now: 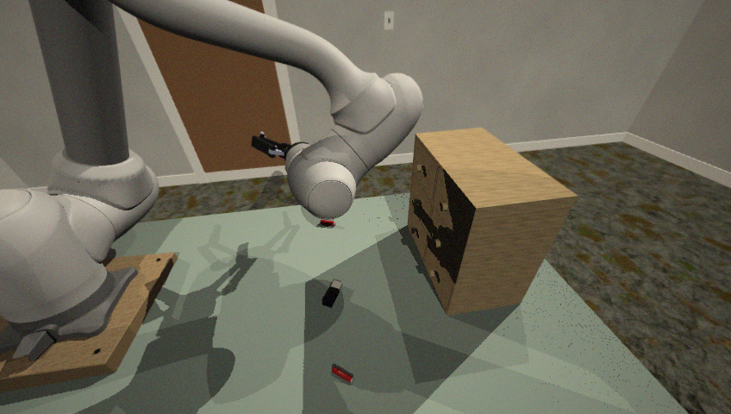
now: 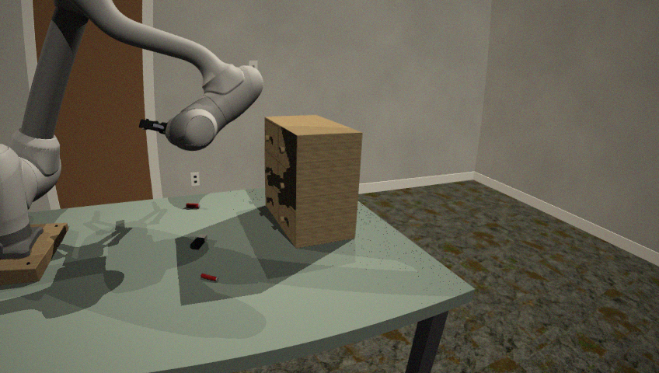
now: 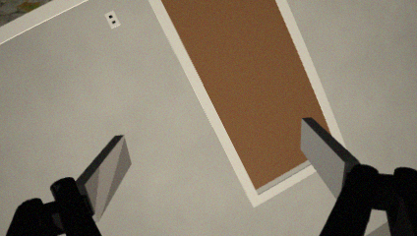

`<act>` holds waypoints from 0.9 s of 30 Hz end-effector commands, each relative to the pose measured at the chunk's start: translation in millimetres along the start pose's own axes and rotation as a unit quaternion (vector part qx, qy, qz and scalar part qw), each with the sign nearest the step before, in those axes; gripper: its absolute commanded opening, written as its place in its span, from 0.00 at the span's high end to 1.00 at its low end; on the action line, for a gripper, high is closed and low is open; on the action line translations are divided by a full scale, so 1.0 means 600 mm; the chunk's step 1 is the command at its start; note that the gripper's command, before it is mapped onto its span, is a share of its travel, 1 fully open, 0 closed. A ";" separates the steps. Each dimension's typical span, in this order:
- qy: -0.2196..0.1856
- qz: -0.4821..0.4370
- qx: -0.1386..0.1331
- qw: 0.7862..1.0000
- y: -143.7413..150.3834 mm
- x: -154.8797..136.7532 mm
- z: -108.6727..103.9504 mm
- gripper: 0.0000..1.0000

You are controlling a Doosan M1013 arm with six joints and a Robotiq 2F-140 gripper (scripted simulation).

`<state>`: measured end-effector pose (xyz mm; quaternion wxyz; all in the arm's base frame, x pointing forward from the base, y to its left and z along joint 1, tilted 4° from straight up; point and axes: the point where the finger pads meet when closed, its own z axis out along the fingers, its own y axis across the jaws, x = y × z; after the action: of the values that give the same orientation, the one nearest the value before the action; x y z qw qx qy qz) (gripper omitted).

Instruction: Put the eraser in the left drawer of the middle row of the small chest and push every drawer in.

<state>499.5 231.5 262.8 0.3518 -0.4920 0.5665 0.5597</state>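
Open hand (image 1: 258, 142) (image 2: 144, 124) (image 3: 212, 142) above pale green table (image 1: 266, 333) (image 2: 138, 344), facing wall (image 1: 338, 30) (image 2: 323, 55) (image 3: 64, 93).

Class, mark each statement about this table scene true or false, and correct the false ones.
1. The gripper is open. True.
2. The black and grey block lies inside a drawer. False: it lies on the table.
3. Two red cylinders lie on the table. True.
4. The chest lies tipped on its side. False: it stands upright.
5. The wrist view shows the chest between the fingers. False: it shows the wall and a brown door.
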 end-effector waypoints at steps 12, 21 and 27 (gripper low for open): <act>0.000 0.000 0.000 1.000 0.000 0.000 0.000 0.00; 0.035 -0.038 -0.011 0.999 0.009 0.006 -0.001 0.00; 0.185 -0.199 -0.067 0.960 0.033 0.031 -0.037 0.00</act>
<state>485.5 214.1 255.8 0.3298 -0.6358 0.5143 0.4717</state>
